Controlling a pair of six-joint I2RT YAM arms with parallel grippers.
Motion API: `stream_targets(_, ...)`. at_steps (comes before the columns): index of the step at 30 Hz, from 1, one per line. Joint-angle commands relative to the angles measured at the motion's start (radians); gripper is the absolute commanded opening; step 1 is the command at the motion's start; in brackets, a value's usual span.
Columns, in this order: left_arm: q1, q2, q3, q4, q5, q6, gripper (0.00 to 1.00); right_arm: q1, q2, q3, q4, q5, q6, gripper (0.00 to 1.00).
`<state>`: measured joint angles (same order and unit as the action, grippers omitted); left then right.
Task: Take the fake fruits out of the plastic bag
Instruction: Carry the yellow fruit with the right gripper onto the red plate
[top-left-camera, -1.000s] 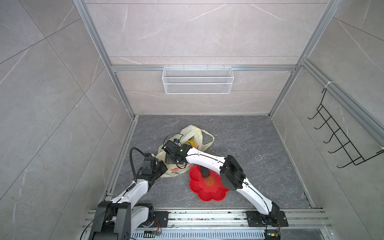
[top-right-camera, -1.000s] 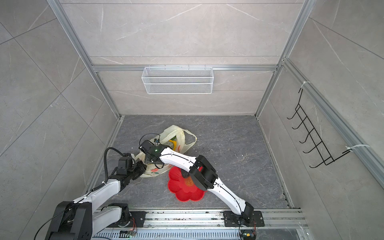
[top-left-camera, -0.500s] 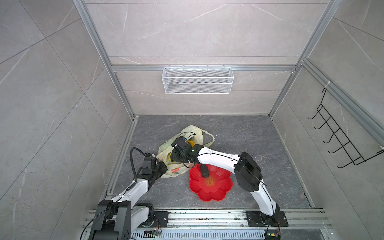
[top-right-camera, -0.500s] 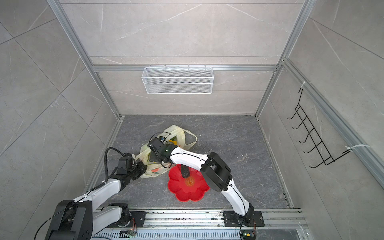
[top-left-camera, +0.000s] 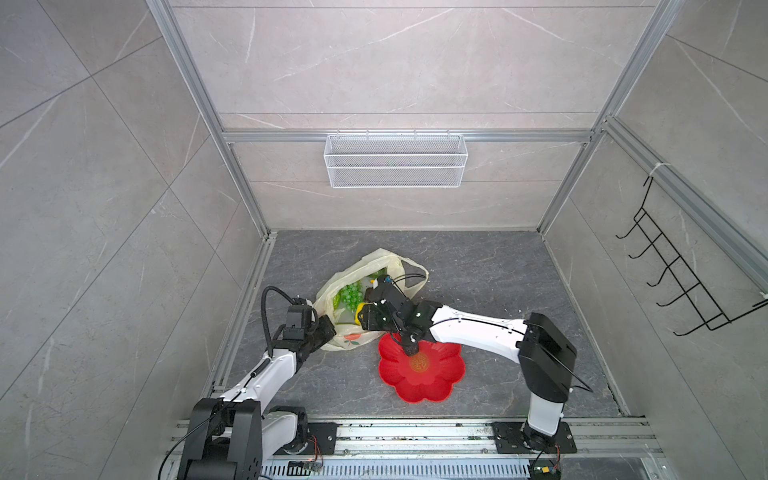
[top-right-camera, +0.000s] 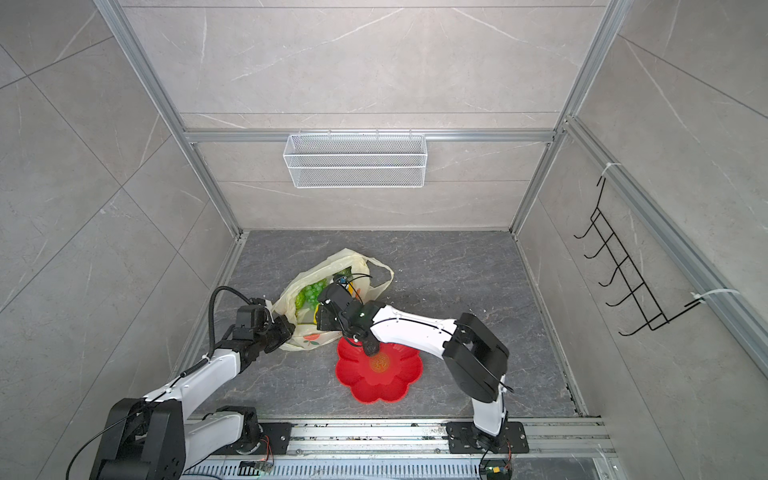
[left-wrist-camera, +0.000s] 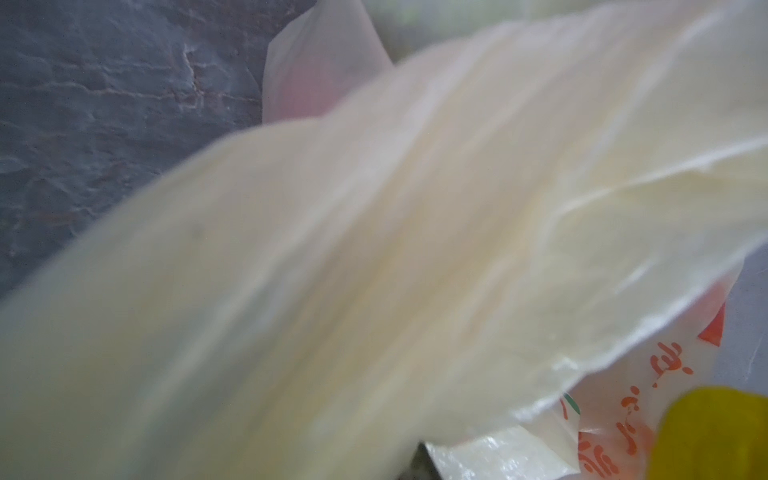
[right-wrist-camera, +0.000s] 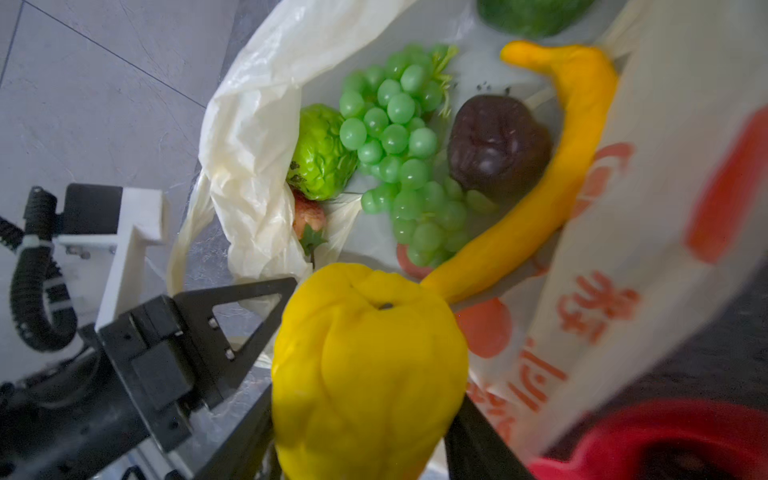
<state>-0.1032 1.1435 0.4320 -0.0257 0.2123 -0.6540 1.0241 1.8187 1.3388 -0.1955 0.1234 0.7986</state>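
Down at the near edge of the plastic bag (top-left-camera: 353, 272), the left gripper (top-left-camera: 324, 330) is pinched shut on the film and holds the mouth open. Its wrist view is basically all pale plastic, so not much more to see there.

Right gripper (top-left-camera: 365, 321) has its fingers clamped around the yellow bell pepper. The pepper is up at the bag's opening, right beside the red plate (top-left-camera: 419, 386), so I'd call it mid-carry and pretty much clear of the bag, though not set down yet.

As for progress, it looks early to me. There's one dark lump (top-left-camera: 409, 348) on the plate that could be a fruit already moved over, but it's too small for me to say for sure.

Everything else is still sitting inside the bag in the right wrist view:
- grapes (right-wrist-camera: 395, 137) in the middle
- banana (right-wrist-camera: 561, 178) curving round them
- dark-brown piece (right-wrist-camera: 498, 149) tucked between the grapes and the banana
- green knobbly ball (right-wrist-camera: 322, 153) touching the grapes
- strawberry (right-wrist-camera: 309, 216) half under a fold
- another green piece (right-wrist-camera: 532, 14) cut off at the frame edge

So that's maybe one out, one in hand, and at least six to go.
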Motion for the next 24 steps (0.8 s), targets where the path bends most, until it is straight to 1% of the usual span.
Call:
stream_targets(1, -0.003, 0.006, 0.036, -0.011, -0.001, 0.048, 0.00, 0.049, -0.127, -0.094, 0.072, 0.154, -0.120, 0.57)
stream_targets(6, -0.002, 0.016, 0.026, 0.014, -0.009, 0.062, 0.00, 0.105, -0.288, -0.329, 0.181, 0.312, -0.205, 0.57)
stream_targets(15, -0.002, 0.001, 0.013, 0.030, -0.014, 0.064, 0.00, 0.141, -0.446, -0.637, 0.312, 0.473, -0.301, 0.56)
stream_targets(20, -0.001, -0.011, 0.004, 0.035, -0.021, 0.063, 0.00, 0.142, -0.513, -0.760, 0.366, 0.523, -0.326, 0.56)
stream_targets(24, -0.002, -0.010, 0.005, 0.036, -0.023, 0.062, 0.00, 0.143, -0.525, -0.798, 0.367, 0.569, -0.334, 0.56)
